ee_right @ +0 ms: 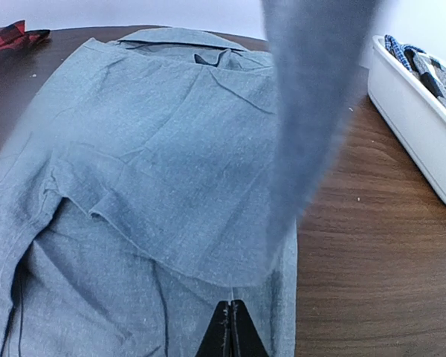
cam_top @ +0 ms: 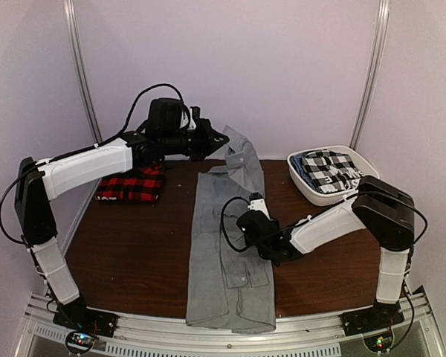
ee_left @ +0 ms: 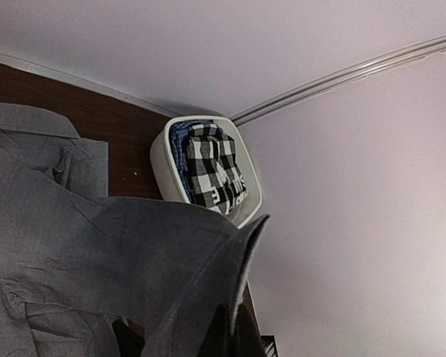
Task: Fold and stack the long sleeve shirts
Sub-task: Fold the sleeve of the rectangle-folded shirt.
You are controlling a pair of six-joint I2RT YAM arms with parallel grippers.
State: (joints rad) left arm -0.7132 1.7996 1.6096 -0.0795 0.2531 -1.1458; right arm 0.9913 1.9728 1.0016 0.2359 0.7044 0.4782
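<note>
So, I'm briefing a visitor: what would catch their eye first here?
The long grey shirt running down the middle of the table, with the left gripper holding up one of its sleeves and the right gripper just above its right side. Then the folded red plaid shirt at the far left and the white bin of checked cloth at the far right.

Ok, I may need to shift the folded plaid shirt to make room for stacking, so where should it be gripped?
Probably the near edge of the plaid shirt, tool coming low from the front: it lies folded flat on the table, the left arm hangs over its far part, and only the near edge and the side toward the grey shirt face bare wood.
</note>
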